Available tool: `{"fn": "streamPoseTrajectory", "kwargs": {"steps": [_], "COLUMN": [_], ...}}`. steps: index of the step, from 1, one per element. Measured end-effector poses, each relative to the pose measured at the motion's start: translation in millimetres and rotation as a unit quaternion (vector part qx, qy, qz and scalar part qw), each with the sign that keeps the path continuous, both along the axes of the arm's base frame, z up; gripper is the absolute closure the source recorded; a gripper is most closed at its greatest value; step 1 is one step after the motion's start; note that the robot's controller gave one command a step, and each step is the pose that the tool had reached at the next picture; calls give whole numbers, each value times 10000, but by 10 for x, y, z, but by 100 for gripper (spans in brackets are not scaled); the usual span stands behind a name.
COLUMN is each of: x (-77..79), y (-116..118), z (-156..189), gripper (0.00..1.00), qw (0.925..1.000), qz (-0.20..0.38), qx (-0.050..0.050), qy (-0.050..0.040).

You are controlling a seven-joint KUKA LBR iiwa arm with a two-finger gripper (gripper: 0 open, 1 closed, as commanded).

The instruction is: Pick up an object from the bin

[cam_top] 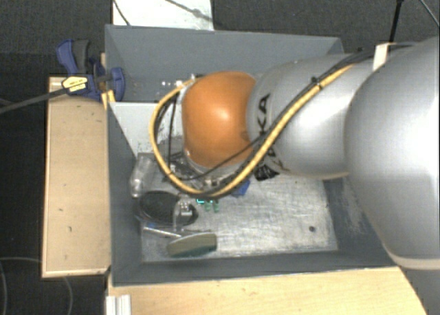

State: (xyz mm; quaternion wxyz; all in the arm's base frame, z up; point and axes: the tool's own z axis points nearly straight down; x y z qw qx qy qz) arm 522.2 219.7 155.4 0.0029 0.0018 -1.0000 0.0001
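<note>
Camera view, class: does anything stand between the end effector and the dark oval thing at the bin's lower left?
Nothing visible does. The end effector hangs under the orange wrist cover, right beside the dark oval thing. A clear plastic piece lies farther up the view, a grey-green oblong lower down, neither in the gap.

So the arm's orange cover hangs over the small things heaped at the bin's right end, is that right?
Not quite: the camera view shows the orange cover over the heap at the bin's left end, not the right.
</note>
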Motion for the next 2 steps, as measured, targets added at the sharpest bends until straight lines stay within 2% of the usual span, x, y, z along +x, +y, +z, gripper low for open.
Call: {"fn": "streamPoseTrajectory", "kwargs": {"steps": [1,2], "x": [23,23], "y": [-11,-11], "z": [44,44], "gripper": [100,0], "qw": [10000,10000], "qz": [-36,-53], "qx": [9,10], "qy": [-38,-37]}}
